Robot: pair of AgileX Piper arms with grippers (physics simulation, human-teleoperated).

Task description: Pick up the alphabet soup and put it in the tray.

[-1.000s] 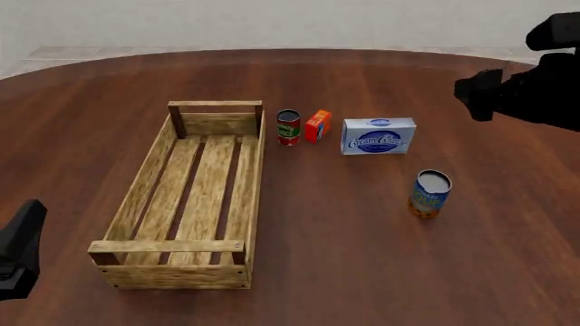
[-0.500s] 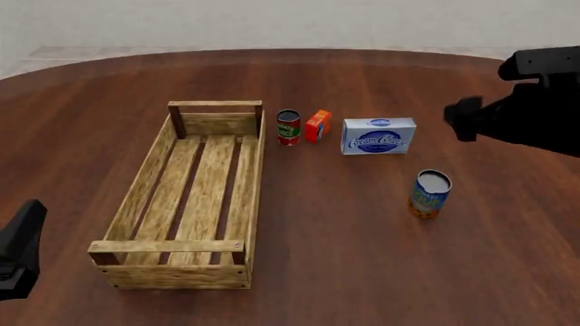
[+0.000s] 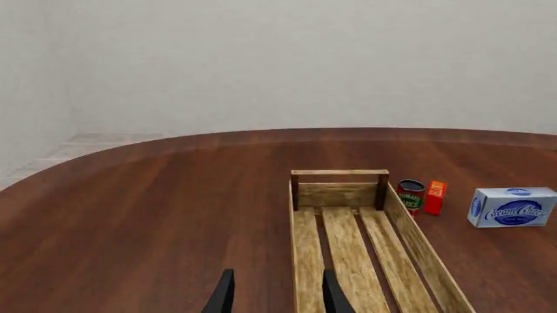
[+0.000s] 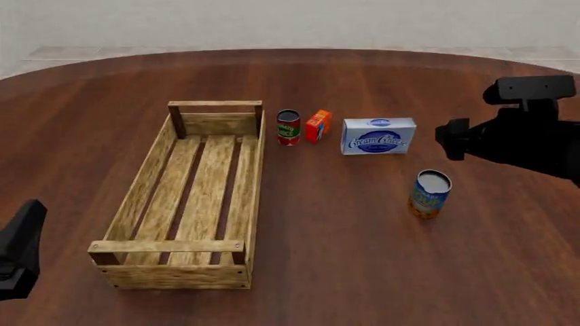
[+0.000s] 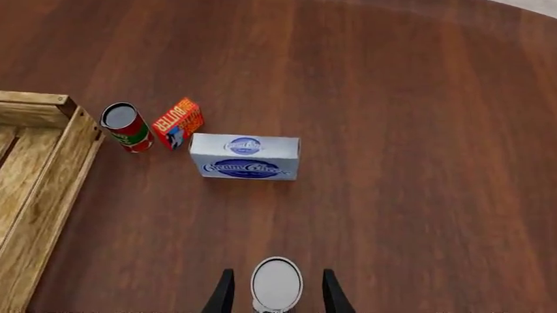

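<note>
Two dark fingers (image 5: 224,290) of the right gripper (image 5: 274,292) spread apart, poised above the cylindrical blue, yellow and orange alphabet soup can with silver-grey lid (image 5: 276,284), lid framed between the tips, nothing touching yet. Approach step in hand; next, by the look of it, a straight descent over the can before closing, then a carry across to the long light-wood slatted tray (image 4: 201,109), standing well off to the far side of the can. Beyond the fingertips: white-and-blue cream cheese box (image 5: 245,156), small orange butter carton (image 5: 177,122), smaller red-and-green can (image 5: 125,126). Left gripper (image 3: 274,295) idle near the tray's near end, fingers likewise parted, holding nothing. Beneath everything, a dark polished wood table (image 4: 381,258); behind, a plain pale wall (image 3: 278,65).
</note>
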